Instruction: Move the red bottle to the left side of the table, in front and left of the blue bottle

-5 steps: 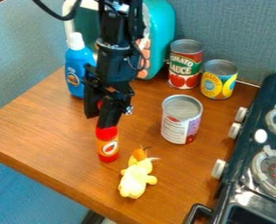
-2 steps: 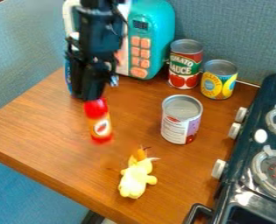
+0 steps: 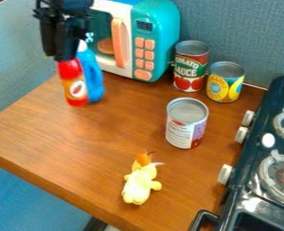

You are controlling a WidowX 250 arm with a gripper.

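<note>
And here's the hand [image 3: 64, 57], up at the upper left of the view, closed on the top of the red sauce bottle [image 3: 74, 88], which hangs upright below it with its base close to the counter [image 3: 114, 144]. Tight quarters here! The blue bottle [image 3: 93, 79] is right alongside, partly behind the red one; whether they touch, I can't tell. A nudge from the red bottle or the hand could tip that blue one, or twist the red bottle in a grip that's only at its top. And look at the wall panel, close by on the left: a knock that way could send a bottle against it. Let go too high and it lands hard and topples.

Behind the bottles, the toy microwave [image 3: 161, 20] walls off the back, its handle facing the front. Further right, the tomato can [image 3: 190, 70] and the yellow can [image 3: 225, 85] stand near the wall, a third can [image 3: 186, 128] in front of them. The plush toy [image 3: 139, 184] lies toward the front, the stove [image 3: 252, 203] on the right, all well apart from the grip.
</note>
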